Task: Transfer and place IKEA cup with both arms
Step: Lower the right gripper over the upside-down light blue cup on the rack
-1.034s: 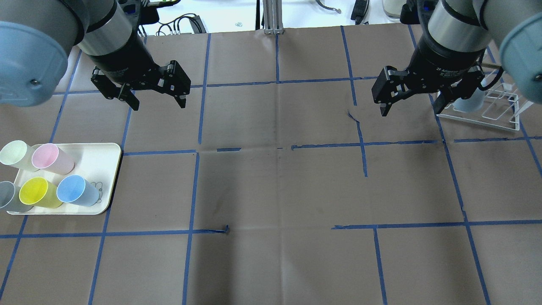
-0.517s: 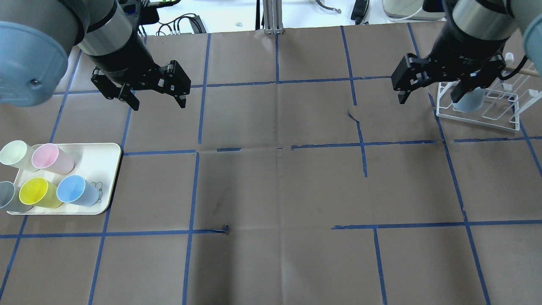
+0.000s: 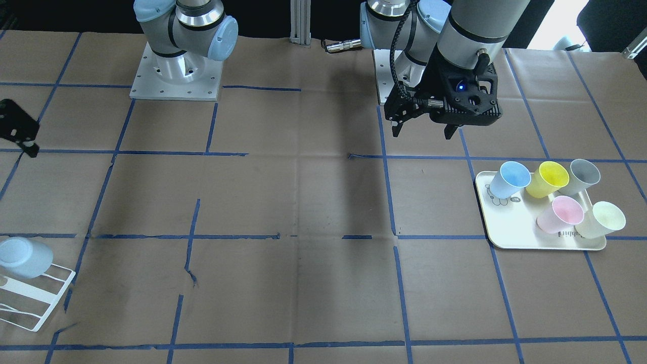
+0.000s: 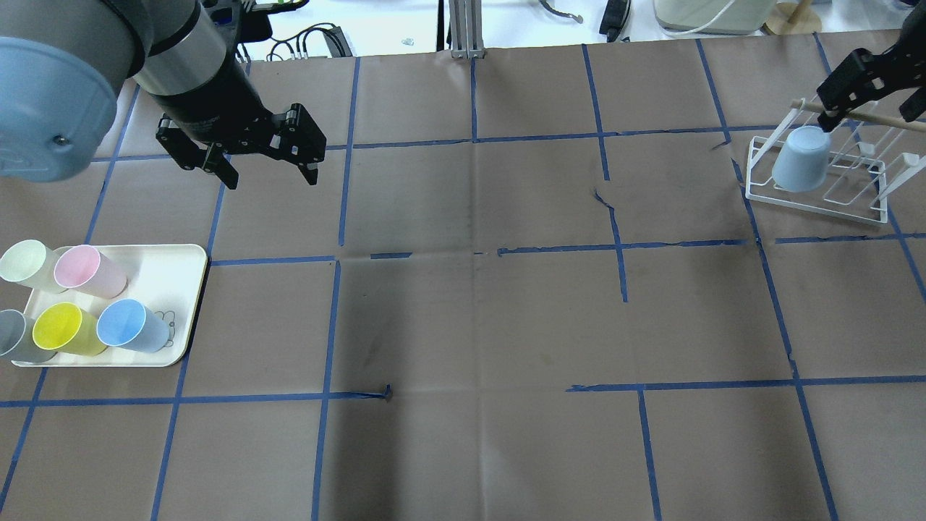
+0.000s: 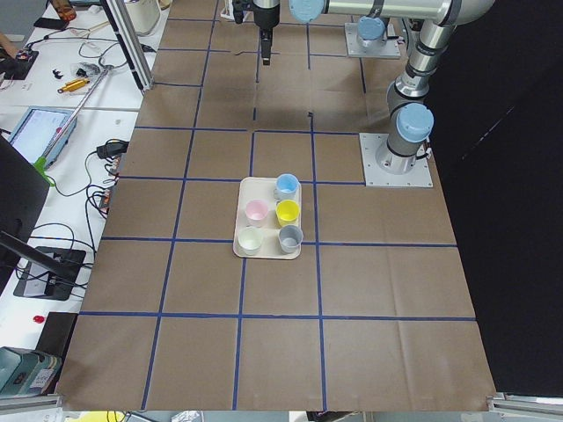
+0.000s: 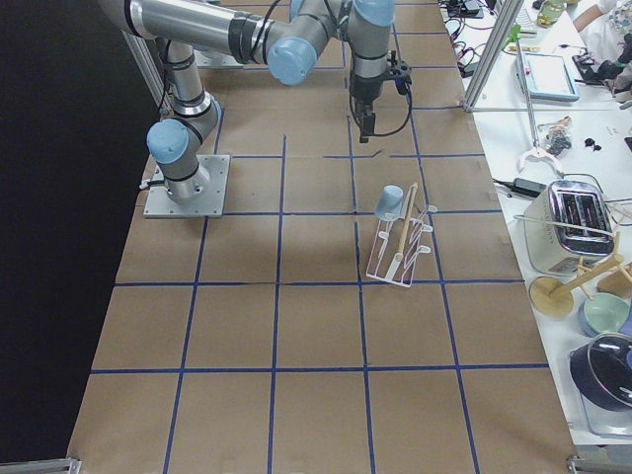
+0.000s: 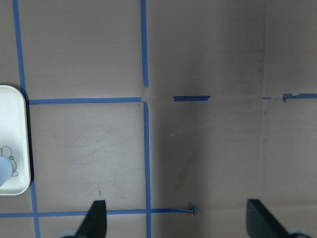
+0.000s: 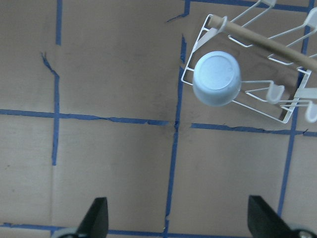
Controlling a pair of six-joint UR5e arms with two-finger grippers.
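Note:
The pale-blue IKEA cup [image 4: 801, 161] sits upside down on a white wire rack [image 4: 817, 202] at the far right of the table. It also shows in the front view [image 3: 22, 257] and the right wrist view [image 8: 216, 78]. My right gripper [image 4: 872, 110] is open and empty, raised above and behind the rack, apart from the cup. My left gripper [image 4: 271, 177] is open and empty, hovering over the brown paper on the left, beyond the tray. A second blue cup [image 4: 130, 325] stands upright on the white tray [image 4: 173, 275].
The tray also holds pink [image 4: 90, 270], yellow [image 4: 69, 328], pale-green [image 4: 29, 264] and grey [image 4: 14, 336] cups. A wooden rod [image 4: 879, 119] crosses the top of the rack. Blue tape lines grid the brown paper. Cables and gear lie beyond the far edge.
My right gripper has moved to the right, toward the cup, which stays on the rack. The left arm has not moved.

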